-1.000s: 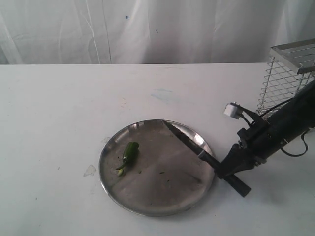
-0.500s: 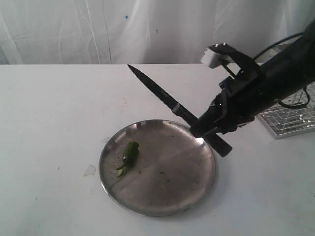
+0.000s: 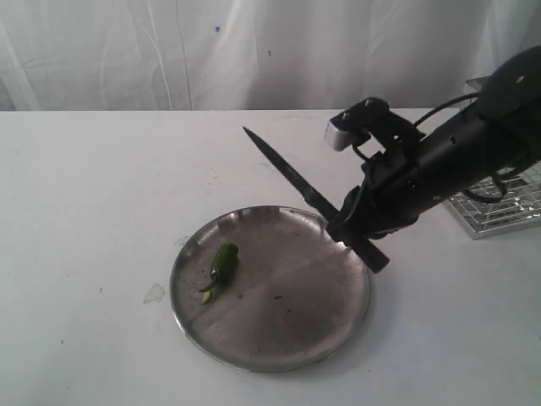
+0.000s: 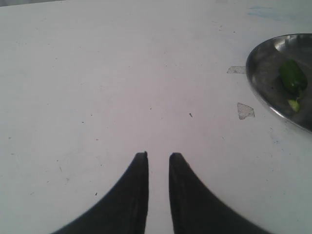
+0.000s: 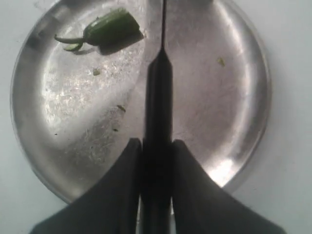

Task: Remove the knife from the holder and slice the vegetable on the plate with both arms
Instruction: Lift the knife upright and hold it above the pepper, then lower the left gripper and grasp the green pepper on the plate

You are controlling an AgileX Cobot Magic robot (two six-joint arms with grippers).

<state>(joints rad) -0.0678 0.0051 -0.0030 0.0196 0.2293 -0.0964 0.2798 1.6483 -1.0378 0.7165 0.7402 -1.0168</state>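
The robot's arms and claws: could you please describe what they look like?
The right arm is a black jointed limb with black cables looping along it and a small pale grey box mounted near its wrist. Both the right claw and the left claw have two black, curved fingers tapering to blunt tips. No markings are legible.

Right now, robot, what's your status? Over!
Right gripper shut on the knife, lifted above the plate. Left gripper slightly open, empty, apart from the plate. Vegetable lies on the plate, nothing in the way.
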